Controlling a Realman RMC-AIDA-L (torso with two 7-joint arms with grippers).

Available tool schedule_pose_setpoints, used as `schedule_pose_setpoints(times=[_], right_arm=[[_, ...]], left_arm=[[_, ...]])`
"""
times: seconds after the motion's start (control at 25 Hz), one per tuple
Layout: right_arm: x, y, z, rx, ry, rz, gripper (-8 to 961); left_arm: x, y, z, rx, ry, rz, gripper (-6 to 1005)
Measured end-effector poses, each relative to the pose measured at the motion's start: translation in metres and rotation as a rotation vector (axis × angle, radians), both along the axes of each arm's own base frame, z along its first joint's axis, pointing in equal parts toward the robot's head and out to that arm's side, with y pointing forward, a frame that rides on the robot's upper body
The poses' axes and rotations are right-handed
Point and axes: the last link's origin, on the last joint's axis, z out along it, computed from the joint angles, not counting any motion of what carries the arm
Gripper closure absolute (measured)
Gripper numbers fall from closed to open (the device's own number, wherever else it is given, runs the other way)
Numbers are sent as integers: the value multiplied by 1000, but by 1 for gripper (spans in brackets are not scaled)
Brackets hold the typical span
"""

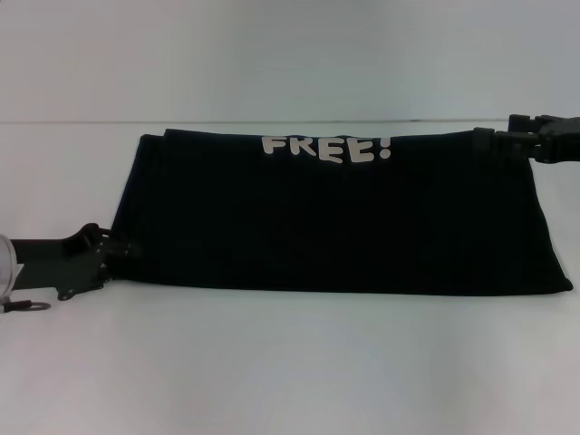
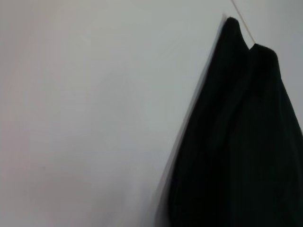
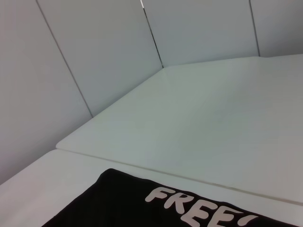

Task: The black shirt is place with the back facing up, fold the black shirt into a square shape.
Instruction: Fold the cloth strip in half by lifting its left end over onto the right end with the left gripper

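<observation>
The black shirt [image 1: 335,217] lies as a wide folded band across the white table [image 1: 290,362] (its "FREE!" lettering up), the left gripper [image 1: 116,249] at its eight-o'clock corner and the right gripper [image 1: 494,140] at two o'clock, their grips impossible to tell.

- The black shirt [image 1: 335,227] is plain matte black, with white block lettering "FREE!" [image 1: 328,149] along its far edge
- The table [image 1: 290,362] is plain white
- The left gripper [image 1: 122,249] and right gripper [image 1: 494,140] are black
- The wall panels [image 3: 94,47] are pale grey with dark seams
</observation>
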Motion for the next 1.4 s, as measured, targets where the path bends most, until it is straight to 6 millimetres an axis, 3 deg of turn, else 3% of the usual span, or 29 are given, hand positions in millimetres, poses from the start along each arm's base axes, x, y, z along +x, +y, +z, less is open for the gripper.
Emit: schedule_pose_setpoints(times=[0.24, 0.48, 0.72, 1.08, 1.4], right_arm=[[0, 0, -1, -1, 2, -1, 12], [0, -2, -4, -5, 6, -3, 12], [1, -2, -9, -1, 13, -14, 11], [-4, -2, -30, 4, 59, -29, 11], [-20, 1, -56, -4, 147, -32, 11]], left_arm=[[-1, 0, 0, 3, 5, -6, 678], [-3, -1, 1, 8, 14, -9, 847], [-7, -2, 6, 37, 62, -98, 955], [-22, -18, 31, 108, 179, -306, 956], [-50, -44, 75, 152, 363, -355, 955]])
